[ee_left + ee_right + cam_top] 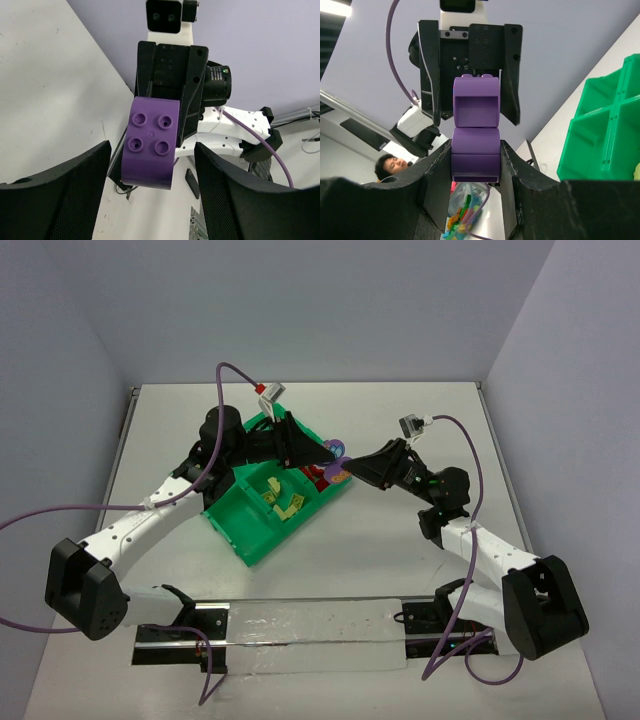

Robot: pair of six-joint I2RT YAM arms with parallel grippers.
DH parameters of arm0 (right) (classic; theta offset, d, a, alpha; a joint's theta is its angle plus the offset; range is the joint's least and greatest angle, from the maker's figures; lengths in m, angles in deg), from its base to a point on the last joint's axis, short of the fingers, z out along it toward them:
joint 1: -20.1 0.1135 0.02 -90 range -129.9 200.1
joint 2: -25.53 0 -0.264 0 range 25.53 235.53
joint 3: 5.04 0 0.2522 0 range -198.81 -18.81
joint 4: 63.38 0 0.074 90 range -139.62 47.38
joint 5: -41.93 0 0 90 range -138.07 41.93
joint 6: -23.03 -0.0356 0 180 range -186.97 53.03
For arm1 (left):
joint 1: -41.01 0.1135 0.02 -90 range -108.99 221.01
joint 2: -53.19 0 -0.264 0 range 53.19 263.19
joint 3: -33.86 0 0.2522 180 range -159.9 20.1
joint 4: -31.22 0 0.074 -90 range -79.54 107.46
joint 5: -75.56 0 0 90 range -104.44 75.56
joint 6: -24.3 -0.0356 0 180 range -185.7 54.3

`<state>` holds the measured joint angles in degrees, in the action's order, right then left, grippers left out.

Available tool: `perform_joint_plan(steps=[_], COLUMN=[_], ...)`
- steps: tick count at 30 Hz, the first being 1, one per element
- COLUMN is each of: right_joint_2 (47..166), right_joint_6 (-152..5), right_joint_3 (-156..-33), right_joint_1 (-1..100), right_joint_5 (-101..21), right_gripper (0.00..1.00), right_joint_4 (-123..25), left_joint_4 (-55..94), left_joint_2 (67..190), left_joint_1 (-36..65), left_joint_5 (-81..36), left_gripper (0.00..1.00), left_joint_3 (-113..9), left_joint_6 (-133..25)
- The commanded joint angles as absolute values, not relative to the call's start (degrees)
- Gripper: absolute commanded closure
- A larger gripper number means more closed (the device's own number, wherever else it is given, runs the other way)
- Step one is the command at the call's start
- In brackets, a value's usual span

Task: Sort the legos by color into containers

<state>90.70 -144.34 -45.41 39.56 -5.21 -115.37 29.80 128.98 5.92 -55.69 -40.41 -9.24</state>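
Two robot arms meet over a green tray on a white bench, with two joined purple bricks between them in mid-air above the tray's right-hand corner. The right pincer is clamped on the near brick, its black fingers pressed flat against both sides. The left pincer faces it from the opposite side with its fingers spread apart, a clear gap showing on either side of the other brick, whose four studs point toward the left wrist camera. From the right wrist, the purple pair reads as a short stack, its hollow underside showing at the far end, between the left arm's parted fingers. In the overhead view, pale yellow bricks lie in one middle compartment of the tray, and red bricks sit in a neighbouring compartment just below the two pincers. The tray lies at an angle to the bench edge.
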Motion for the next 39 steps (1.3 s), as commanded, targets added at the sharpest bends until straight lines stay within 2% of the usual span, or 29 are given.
perform_joint_plan(steps=[1,5,6,8,9,10,27,29,31,32,35,39], right_joint_2=[88.4,87.9,87.9,87.9,87.8,87.8,85.5,83.4,79.7,77.7,72.9,70.8], right_joint_6=[-142.5,-142.2,-142.2,-142.1,-142.0,-141.9,-137.7,-133.2,-126.0,-120.4,-108.3,-102.2], right_joint_3=[-44.6,-44.5,-44.4,-44.2,-44.0,-43.8,-36.9,-37.4,-41.7,-44.2,-48.7,-52.7], right_joint_1=[39.4,39.4,39.4,39.4,39.4,39.4,38.2,38.0,38.0,38.1,38.1,38.0], right_joint_5=[-4.6,-4.5,-4.5,-4.6,-4.6,-4.6,-1.2,-3.1,-8.2,-12.3,-22.7,-30.1], right_gripper=[1.0,1.0,1.0,1.0,1.0,1.0,1.0,1.0,1.0,1.0,1.0,1.0], right_joint_4=[-115.6,-115.0,-115.0,-114.9,-114.9,-114.8,-111.0,-103.7,-84.6,-74.4,-56.7,-46.0], left_joint_4=[30.7,32.2,32.4,33.2,33.5,33.6,24.8,17.7,8.4,2.4,-12.0,-18.9], left_joint_2=[126.0,125.8,125.9,126.3,126.3,126.4,120.2,118.2,116.1,114.5,109.6,106.1], left_joint_1=[6.2,6.3,6.3,6.3,6.3,6.3,12.8,13.1,13.0,12.6,10.3,9.4], left_joint_5=[-52.6,-52.6,-52.8,-52.9,-53.0,-53.1,-40.7,-36.0,-28.2,-21.4,1.8,7.0], left_gripper=[0.28,0.42,0.5,0.75,0.92,0.99,1.0,1.0,1.0,1.0,1.0,1.0], left_joint_3=[-42.5,-41.8,-41.7,-41.6,-41.7,-41.7,-39.3,-39.9,-40.3,-40.2,-38.3,-31.7], left_joint_6=[-10.1,-9.0,-8.7,-8.2,-8.0,-7.9,-8.3,-11.4,-14.0,-14.7,-12.6,-7.4])
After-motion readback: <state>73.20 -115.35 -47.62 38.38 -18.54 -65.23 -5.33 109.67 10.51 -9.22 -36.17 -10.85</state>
